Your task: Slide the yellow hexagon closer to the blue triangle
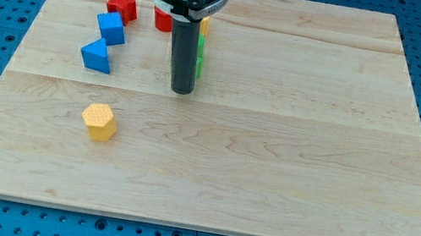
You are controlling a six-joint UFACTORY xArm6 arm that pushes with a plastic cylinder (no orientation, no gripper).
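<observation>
The yellow hexagon [98, 122] lies on the wooden board [270, 171] at the view's lower left. The blue triangle [96, 56] sits above it, a little to the left, with a gap between them. My tip [181, 91] rests on the board to the right of the blue triangle and up and right of the yellow hexagon, touching neither.
A blue cube [111, 28] and a red star [122, 5] sit above the triangle. A red block [163, 19] is partly hidden behind the rod. Green [201, 56] and yellow [205, 25] blocks peek out at the rod's right side.
</observation>
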